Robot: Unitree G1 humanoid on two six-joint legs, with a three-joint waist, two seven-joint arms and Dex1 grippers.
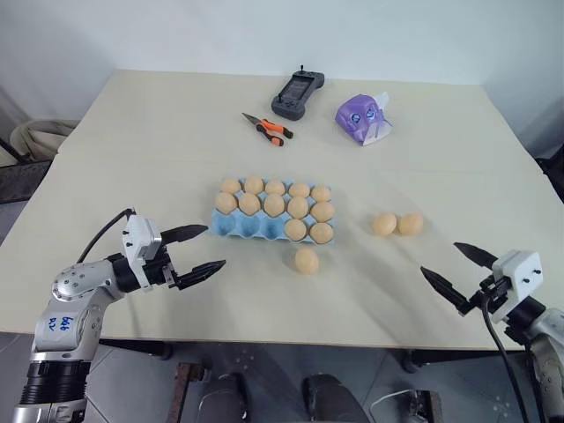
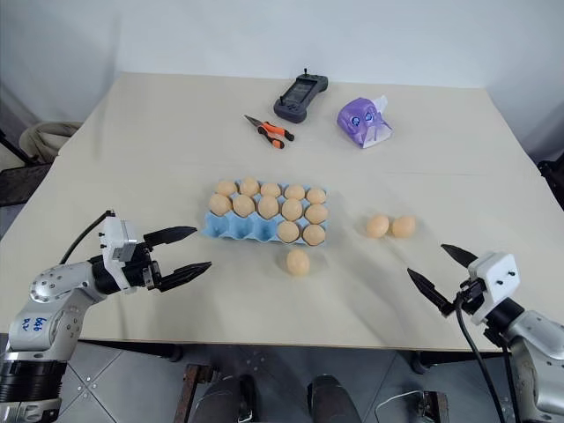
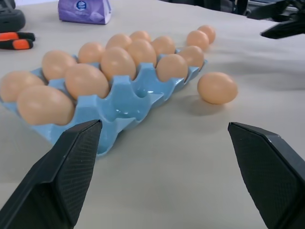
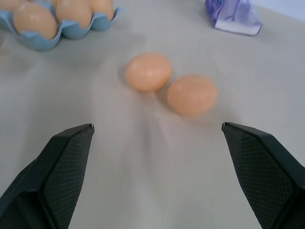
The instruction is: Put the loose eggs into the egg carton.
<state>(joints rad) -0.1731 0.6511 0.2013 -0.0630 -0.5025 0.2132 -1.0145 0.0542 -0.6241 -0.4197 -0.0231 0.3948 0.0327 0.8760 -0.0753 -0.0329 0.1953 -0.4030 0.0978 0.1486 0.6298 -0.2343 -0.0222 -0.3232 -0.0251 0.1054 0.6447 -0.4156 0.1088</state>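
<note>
Fingers of both arms are spreading apart, empty, as three loose eggs are lying beside the egg carton on the worktop.

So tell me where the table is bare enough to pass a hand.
Bare: the wide strip between the light blue moulded egg carton and the orange-handled pliers. Crowded: the carton's near right corner, where one loose tan egg lies close.

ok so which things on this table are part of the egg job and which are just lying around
Job:
egg carton, three front cups empty
loose egg before the carton
two loose eggs to its right

Lying about:
pliers
black handheld device
purple-white packet
</note>
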